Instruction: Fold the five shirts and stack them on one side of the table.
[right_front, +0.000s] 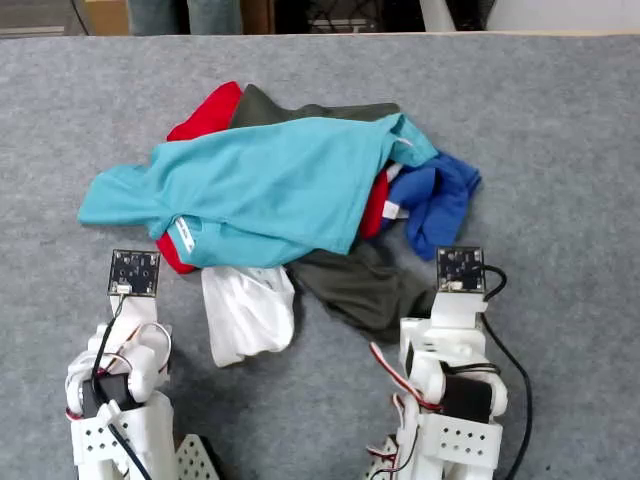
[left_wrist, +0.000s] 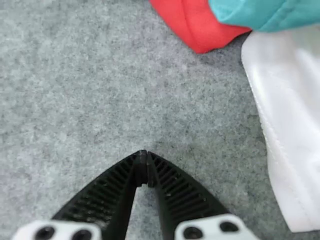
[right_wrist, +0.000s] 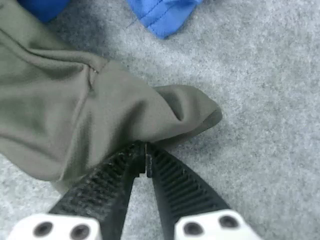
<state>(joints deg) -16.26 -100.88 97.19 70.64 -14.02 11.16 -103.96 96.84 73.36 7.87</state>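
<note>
1. Claws first: the left claw (left_wrist: 142, 161) has its two black ribbed fingers pressed together at the tips, with nothing between them, above the bare grey mat (left_wrist: 75, 75).
2. Out from it lie a fold of the red shirt (left_wrist: 200, 25) and, just beside that, the white shirt (left_wrist: 285, 125). Neither touches the claw.
3. The right claw (right_wrist: 145, 154) is likewise closed tip to tip. Its tips sit at the edge of the olive shirt (right_wrist: 75, 105), and whether they touch the cloth cannot be told.
4. Farther out, a corner of the blue shirt (right_wrist: 162, 15) lies on the mat, apart from the olive fold.
5. From above, the left arm (right_front: 120, 380) and right arm (right_front: 450, 380) stand at the near edge of the table.
6. All five shirts lie unfolded in one loose heap mid-table. The teal shirt (right_front: 270, 190) is spread on top, with red poking out beneath it. Blue is on the right arm's side, and white and olive stick out toward the arms.
</note>
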